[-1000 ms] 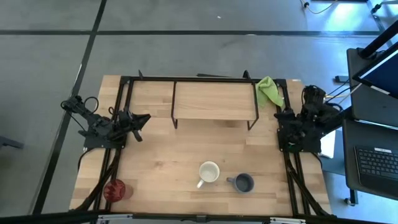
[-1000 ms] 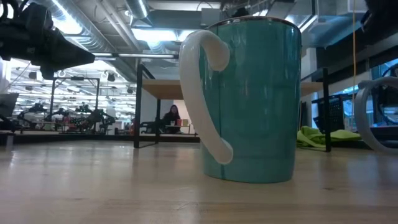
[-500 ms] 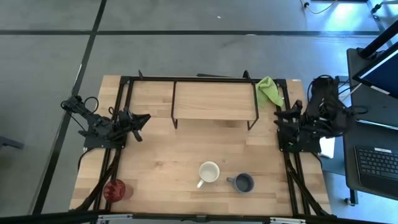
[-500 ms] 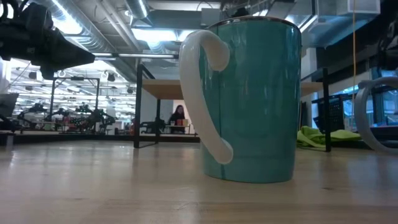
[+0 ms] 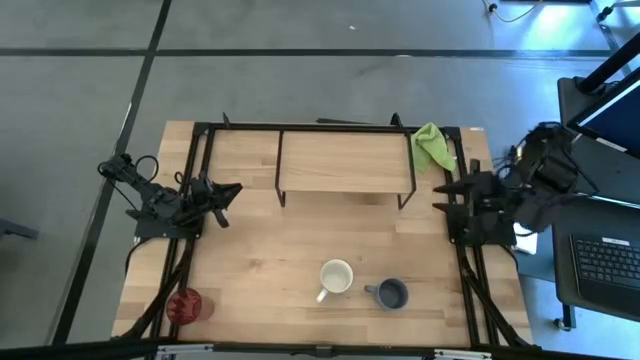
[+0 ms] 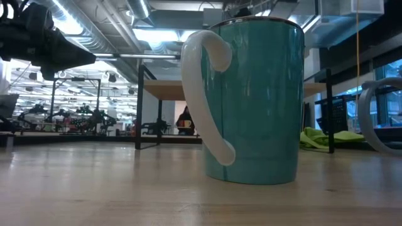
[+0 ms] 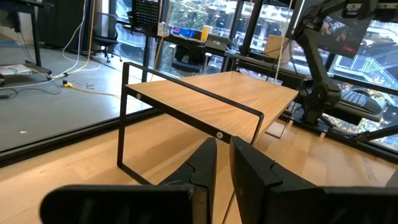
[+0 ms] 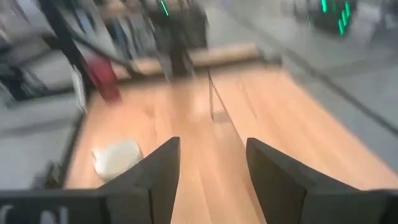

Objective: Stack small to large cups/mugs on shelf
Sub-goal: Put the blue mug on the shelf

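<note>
The white-rimmed mug point(image 5: 336, 277), teal outside with a white handle in the low view point(image 6: 251, 100), stands on its base near the table's front middle. The small dark grey mug point(image 5: 391, 294) stands just to its right. The red tumbler point(image 5: 185, 305) stands at the front left corner. The light-wood shelf point(image 5: 345, 162) on dark wire legs stands at the far middle, nothing on it. My left gripper point(image 5: 232, 192) point(image 7: 222, 146) is shut and empty at the left side. My right gripper point(image 5: 447, 188) point(image 8: 211, 149) is open and empty at the right side.
A green cloth point(image 5: 432, 146) lies at the shelf's far right corner. Black frame rails point(image 5: 195, 230) run along the table's left and right sides. Bare wood lies between the shelf and the mugs. A desk with a keyboard point(image 5: 605, 262) stands beyond the right edge.
My right arm has swung its upper links out toward the table's right edge, while its gripper has stayed by the right rail, pointing toward the table's middle. The mugs, the tumbler and my left arm have kept still.
</note>
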Motion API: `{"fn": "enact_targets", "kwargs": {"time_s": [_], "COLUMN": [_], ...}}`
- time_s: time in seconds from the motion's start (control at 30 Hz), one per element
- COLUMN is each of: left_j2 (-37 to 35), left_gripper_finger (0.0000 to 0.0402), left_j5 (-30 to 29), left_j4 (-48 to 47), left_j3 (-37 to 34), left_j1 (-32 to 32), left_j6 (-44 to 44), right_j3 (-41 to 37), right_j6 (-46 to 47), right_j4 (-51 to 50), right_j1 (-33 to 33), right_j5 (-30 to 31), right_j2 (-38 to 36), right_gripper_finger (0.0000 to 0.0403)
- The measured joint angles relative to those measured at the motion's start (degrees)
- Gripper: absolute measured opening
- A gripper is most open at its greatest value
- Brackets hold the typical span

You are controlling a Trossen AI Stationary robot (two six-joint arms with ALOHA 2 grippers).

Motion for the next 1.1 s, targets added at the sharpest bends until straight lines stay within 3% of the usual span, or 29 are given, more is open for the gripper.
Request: {"fn": "enact_targets", "kwargs": {"time_s": [0.27, 0.53, 0.9, 1.1], "left_j2": [0.00, 0.00, 0.00, -0.01], "left_gripper_finger": [0.0041, 0.0041, 0.0041, 0.0041], "left_j5": [0.00, 0.00, 0.00, -0.02], "left_j4": [0.02, 0.02, 0.02, 0.02], "left_j3": [0.00, 0.00, 0.00, 0.00], "left_j1": [0.01, 0.00, 0.01, 0.02], "left_j6": [0.00, 0.00, -0.02, 0.00], "right_j3": [14.01, 15.47, 14.11, 14.07], "right_j6": [5.26, 15.27, 24.51, 33.07], "right_j4": [-15.29, -19.28, -18.00, -12.11], "right_j1": [-14.74, -16.71, -13.62, -13.64], "right_j5": [-24.81, -40.95, -42.89, -44.02], "right_j2": [15.77, 26.93, 40.58, 43.82], "right_gripper_finger": [0.0186, 0.0186, 0.0188, 0.0232]}}
